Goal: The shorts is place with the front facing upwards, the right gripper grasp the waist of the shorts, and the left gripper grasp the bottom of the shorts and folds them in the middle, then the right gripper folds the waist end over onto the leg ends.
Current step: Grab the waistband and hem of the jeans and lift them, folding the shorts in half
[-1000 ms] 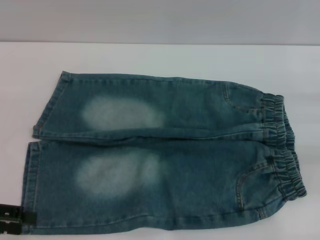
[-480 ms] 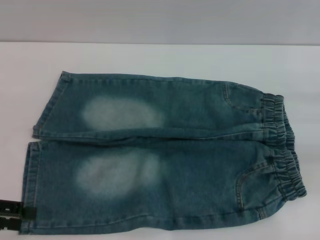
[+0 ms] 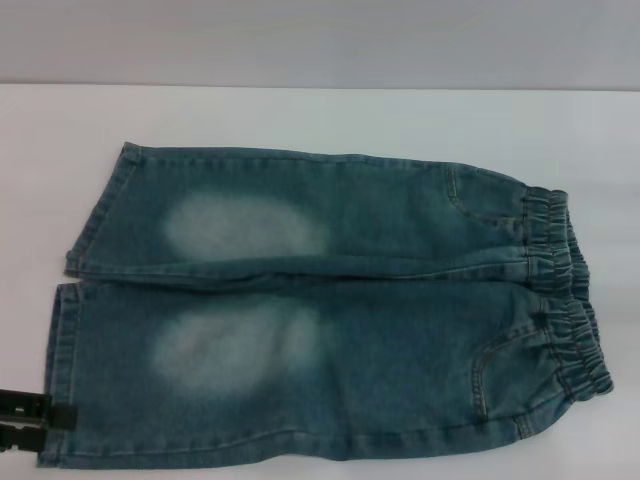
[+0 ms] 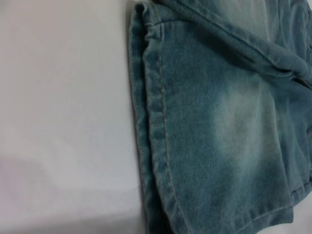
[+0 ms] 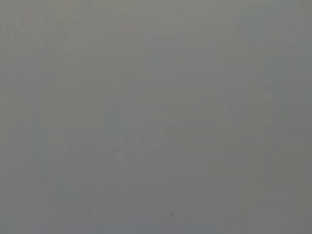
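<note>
Light: soft, even, overhead; no hard glare on the table.
Shadows: thin dark line under the shorts, beside the left gripper.
Focus: head view slightly soft; left wrist view blurred.
Right wrist view: flat featureless grey.

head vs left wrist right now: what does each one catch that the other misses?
Head only: the whole shorts flat on the white table, the gathered waistband on the robot's right, both pale leg patches in full, and the left gripper at the near leg's hem corner. Left wrist only: a close look at the leg hem and its double stitching. Both: the denim, the table, and at least part of each pale patch. The right gripper is in neither.
</note>
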Controlling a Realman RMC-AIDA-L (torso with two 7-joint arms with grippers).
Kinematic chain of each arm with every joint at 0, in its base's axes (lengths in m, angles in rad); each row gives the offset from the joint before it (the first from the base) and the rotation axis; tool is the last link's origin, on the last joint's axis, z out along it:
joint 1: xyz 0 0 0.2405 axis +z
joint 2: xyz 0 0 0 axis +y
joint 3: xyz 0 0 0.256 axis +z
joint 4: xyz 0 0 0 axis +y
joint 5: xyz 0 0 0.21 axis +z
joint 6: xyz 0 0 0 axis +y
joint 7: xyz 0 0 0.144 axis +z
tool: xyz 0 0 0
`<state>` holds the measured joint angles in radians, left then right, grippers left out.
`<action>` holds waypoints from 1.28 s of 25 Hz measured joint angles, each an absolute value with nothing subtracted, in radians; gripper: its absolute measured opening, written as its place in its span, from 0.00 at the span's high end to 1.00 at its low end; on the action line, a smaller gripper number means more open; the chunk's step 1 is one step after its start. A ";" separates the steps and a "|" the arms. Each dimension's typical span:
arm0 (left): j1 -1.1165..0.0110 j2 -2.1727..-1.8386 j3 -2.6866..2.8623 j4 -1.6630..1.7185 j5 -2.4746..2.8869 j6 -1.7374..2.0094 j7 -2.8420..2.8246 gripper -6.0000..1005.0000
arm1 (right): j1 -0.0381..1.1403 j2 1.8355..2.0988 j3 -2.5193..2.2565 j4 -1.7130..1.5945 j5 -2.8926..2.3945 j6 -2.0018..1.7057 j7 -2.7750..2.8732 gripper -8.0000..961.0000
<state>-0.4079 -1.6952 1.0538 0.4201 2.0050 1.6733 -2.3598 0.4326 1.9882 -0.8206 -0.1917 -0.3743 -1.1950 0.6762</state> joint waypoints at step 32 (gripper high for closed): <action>-0.430 -1.691 1.046 0.423 2.057 1.678 -2.387 0.16 | 0.460 1.973 -0.815 -0.173 -0.374 -1.195 0.674 0.41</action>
<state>-0.4305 -1.6911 1.0463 0.4230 2.0574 1.6783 -2.3868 0.4605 1.9725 -0.8152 -0.1729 -0.3743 -1.1949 0.6739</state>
